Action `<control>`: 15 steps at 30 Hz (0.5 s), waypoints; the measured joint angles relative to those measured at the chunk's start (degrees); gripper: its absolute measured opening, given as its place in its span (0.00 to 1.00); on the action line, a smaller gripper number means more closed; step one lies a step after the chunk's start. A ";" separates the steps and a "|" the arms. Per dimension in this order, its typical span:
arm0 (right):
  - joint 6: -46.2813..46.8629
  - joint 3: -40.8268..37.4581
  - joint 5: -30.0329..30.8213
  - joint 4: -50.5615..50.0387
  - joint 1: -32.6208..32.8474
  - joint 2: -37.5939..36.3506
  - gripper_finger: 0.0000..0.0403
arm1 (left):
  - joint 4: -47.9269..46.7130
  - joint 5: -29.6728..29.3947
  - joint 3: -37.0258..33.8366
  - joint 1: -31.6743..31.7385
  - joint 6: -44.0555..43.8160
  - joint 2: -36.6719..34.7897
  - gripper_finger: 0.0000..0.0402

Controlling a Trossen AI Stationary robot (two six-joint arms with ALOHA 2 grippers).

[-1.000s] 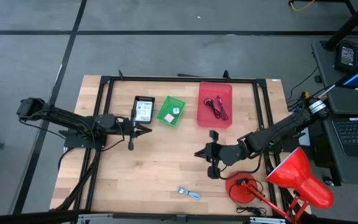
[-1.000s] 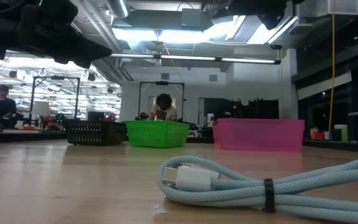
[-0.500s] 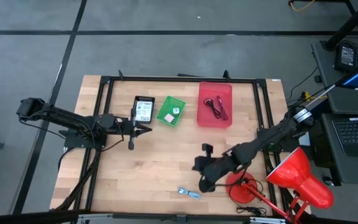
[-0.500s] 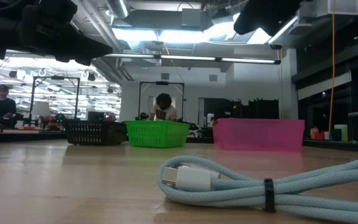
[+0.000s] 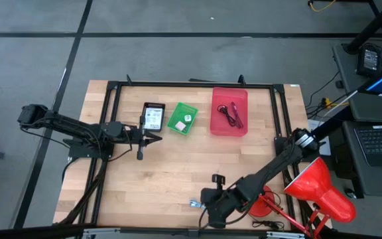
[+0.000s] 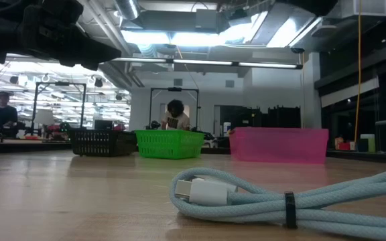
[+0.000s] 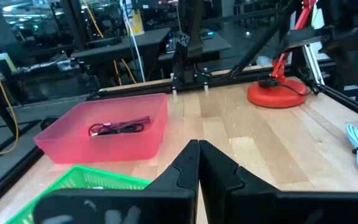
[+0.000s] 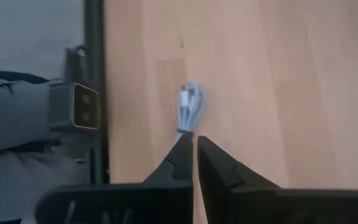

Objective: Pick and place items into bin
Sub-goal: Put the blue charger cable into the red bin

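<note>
Cable [image 5: 201, 206], pale blue-white and braided, lies coiled into a small hank on the bare wood near the table's front edge, well apart from the red bin [image 5: 229, 111], the green basket [image 5: 182, 118] and the black basket [image 5: 153, 117] at the far side. From table level I can see a white plug [image 6: 205, 192] sticking out of one end of the hank and a dark band [image 6: 289, 209] cinching the loops together. My right gripper [image 8: 194, 149] hangs just above it, fingers pressed together with nothing between them, tips aimed at the near end of the bundle. My left gripper [image 7: 199, 163] waits over the middle of the table beside the baskets, its fingers also pressed together and empty. I judge this thing to be very light and soft; the loops should give under a pinch, and the woven jacket looks grippy rather than slick. The plug seems to be the only stiff part, and taking hold there would probably let the rest dangle and swing. I would rather spread my fingers and close across the bundle near the band, where the strands are gathered tight, so the whole hank lifts as one. The red desk lamp [image 5: 308, 189] base stands close by my right arm, which leaves little room on that side
</note>
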 joint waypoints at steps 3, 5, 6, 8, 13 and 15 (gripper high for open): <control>1.73 1.58 -1.55 -1.57 0.12 1.80 0.06 | 0.04 0.00 0.02 0.00 0.00 0.00 0.01; 1.73 1.66 -1.65 -1.63 0.13 2.41 0.10 | 0.22 0.00 0.02 0.00 0.03 0.00 0.01; 1.75 1.68 -1.66 -1.57 0.14 2.53 0.13 | 0.18 0.00 0.02 0.00 0.04 0.00 0.01; 3.09 1.79 -1.66 -1.37 0.14 2.75 0.19 | 0.32 0.00 0.02 0.00 0.00 0.00 0.01; 4.71 1.79 -1.74 -0.69 0.40 2.89 0.35 | 0.31 0.00 0.02 0.00 0.00 0.00 0.01; 4.50 1.77 -1.70 -0.40 0.80 2.90 0.41 | 0.31 0.00 0.02 0.00 0.00 0.00 0.01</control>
